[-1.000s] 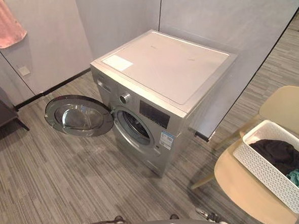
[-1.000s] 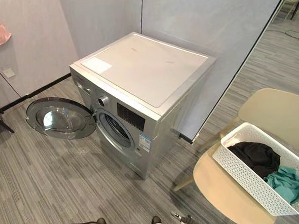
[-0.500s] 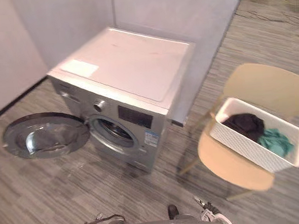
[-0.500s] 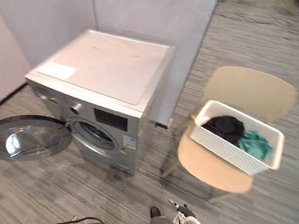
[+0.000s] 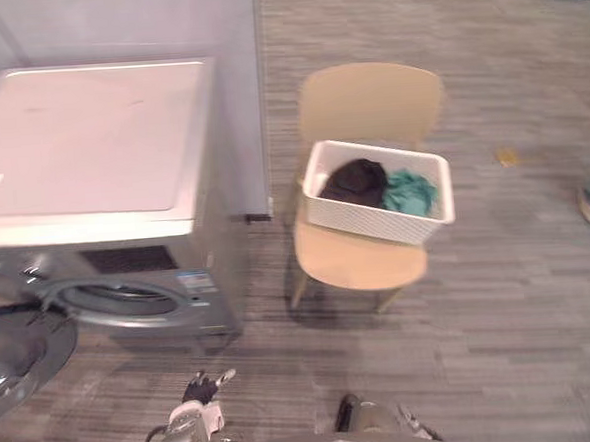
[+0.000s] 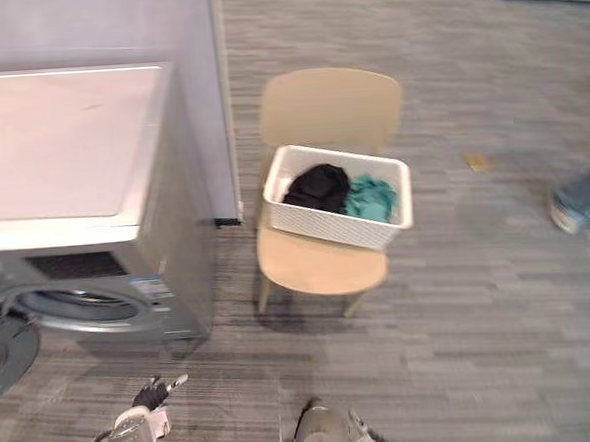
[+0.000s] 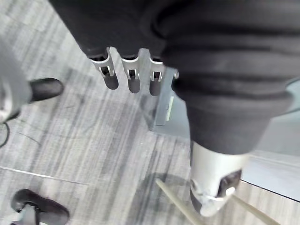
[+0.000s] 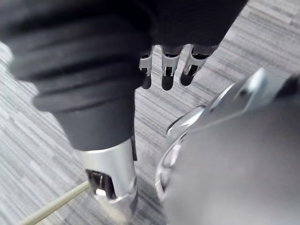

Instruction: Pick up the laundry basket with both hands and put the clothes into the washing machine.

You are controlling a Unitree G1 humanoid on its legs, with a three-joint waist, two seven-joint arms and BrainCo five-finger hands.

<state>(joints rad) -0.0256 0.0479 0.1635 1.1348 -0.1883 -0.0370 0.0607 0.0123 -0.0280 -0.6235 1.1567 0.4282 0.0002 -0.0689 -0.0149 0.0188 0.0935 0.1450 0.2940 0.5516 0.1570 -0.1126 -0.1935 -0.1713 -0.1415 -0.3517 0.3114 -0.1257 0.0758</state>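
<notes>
A white perforated laundry basket [image 5: 370, 216] stands on the seat of a beige chair [image 5: 368, 101], right of the middle in the eye views. A black garment [image 5: 356, 180] and a teal garment [image 5: 410, 191] lie in it. The silver washing machine [image 5: 89, 133] stands to the left, with its round opening [image 5: 119, 299] facing the near floor and its door [image 5: 8, 359] swung open at the lower left. My left hand [image 7: 133, 82] hangs over the floor, fingers straight and holding nothing. My right hand [image 8: 164, 77] hangs the same way, open and empty, far from the basket.
A grey partition panel [image 5: 240, 104] stands between the machine and the chair. A person's shoe and trouser leg [image 6: 579, 202] show at the right edge. A small orange scrap [image 5: 506, 155] lies on the striped grey floor beyond the chair.
The camera has swung right: the machine slid to the left of the picture, and the chair with the basket came from the right edge to the middle. The basket itself has not moved.
</notes>
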